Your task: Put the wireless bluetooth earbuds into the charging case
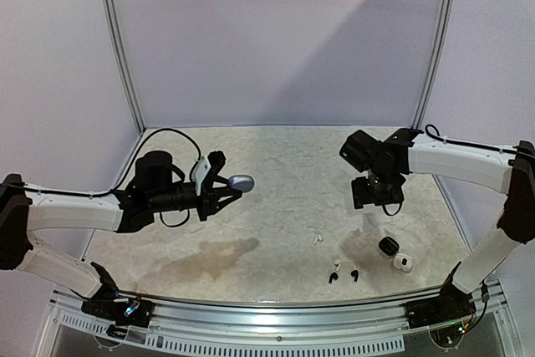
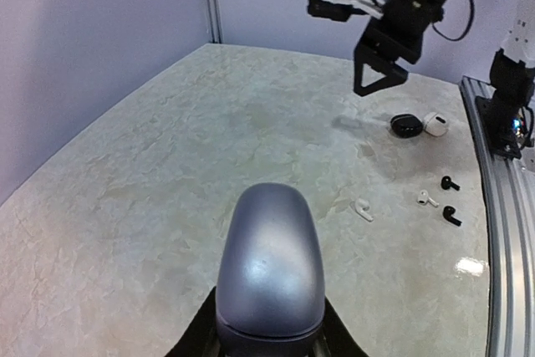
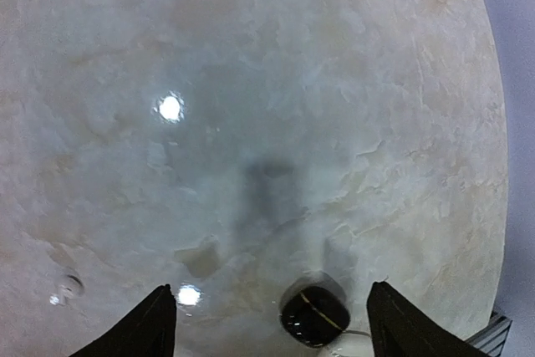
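Note:
My left gripper [image 1: 227, 186] is shut on a closed grey-blue charging case [image 1: 241, 182], held in the air over the left of the table. In the left wrist view the case [image 2: 270, 261] fills the space between the jaws. Two white earbuds [image 1: 318, 238] [image 1: 338, 263] and two black earbuds [image 1: 333, 277] [image 1: 354, 274] lie loose near the front edge. The left wrist view shows them too: white [image 2: 363, 209] [image 2: 427, 198], black [image 2: 450, 182] [image 2: 452, 216]. My right gripper [image 1: 378, 192] is open and empty, above the table behind a black case [image 1: 388, 246].
A white case [image 1: 403, 262] sits against the black case, which also shows in the right wrist view [image 3: 314, 315] between the open fingers. The metal rail [image 1: 276, 311] runs along the front edge. White walls close the back and sides.

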Available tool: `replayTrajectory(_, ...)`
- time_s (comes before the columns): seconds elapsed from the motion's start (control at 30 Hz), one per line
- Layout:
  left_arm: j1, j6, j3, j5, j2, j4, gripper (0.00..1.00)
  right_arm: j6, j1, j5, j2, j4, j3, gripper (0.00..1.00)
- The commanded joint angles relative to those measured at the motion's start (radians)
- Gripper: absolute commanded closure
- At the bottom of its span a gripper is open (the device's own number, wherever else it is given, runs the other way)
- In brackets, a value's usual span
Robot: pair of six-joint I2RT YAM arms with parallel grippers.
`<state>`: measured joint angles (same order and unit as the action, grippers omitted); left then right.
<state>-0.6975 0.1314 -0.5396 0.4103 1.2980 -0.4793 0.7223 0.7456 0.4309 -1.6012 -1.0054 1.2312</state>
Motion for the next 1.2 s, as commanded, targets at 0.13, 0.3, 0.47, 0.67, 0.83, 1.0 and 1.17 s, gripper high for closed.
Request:
replayTrajectory(0.13, 0.007, -0.167, -0.215, -0.062, 0.165, 0.199, 1.00, 0.191, -0.121, -0.055, 0.187, 0.051, -0.233, 0.01)
replayTrajectory(0.3, 0.007, -0.270, -0.390, -0.029, 0.324, 0.280, 1.00, 0.212, -0.183, -0.113, 0.268, 0.142, -0.345, 0.01)
replayTrajectory(0.47, 0.011, -0.366, -0.531, 0.025, 0.455, 0.294, 1.00, 0.240, -0.224, -0.135, 0.278, 0.149, -0.399, 0.01)
replayTrajectory(0.67, 0.016, -0.576, -0.579, -0.033, 0.593, 0.235, 1.00, 0.244, -0.229, -0.168, 0.258, 0.180, -0.397, 0.01)
replayTrajectory(0.83, 0.028, -0.735, -0.541, -0.073, 0.672, 0.177, 1.00, 0.243, -0.230, -0.219, 0.215, 0.171, -0.409, 0.01)
replayTrajectory(1.0, 0.034, -0.851, -0.487, -0.133, 0.716, 0.148, 1.00, 0.280, -0.229, -0.242, 0.220, 0.196, -0.454, 0.02)
replayTrajectory(1.17, 0.031, -0.912, -0.425, -0.215, 0.724, 0.170, 1.00, 0.338, -0.229, -0.275, 0.270, 0.261, -0.525, 0.05)
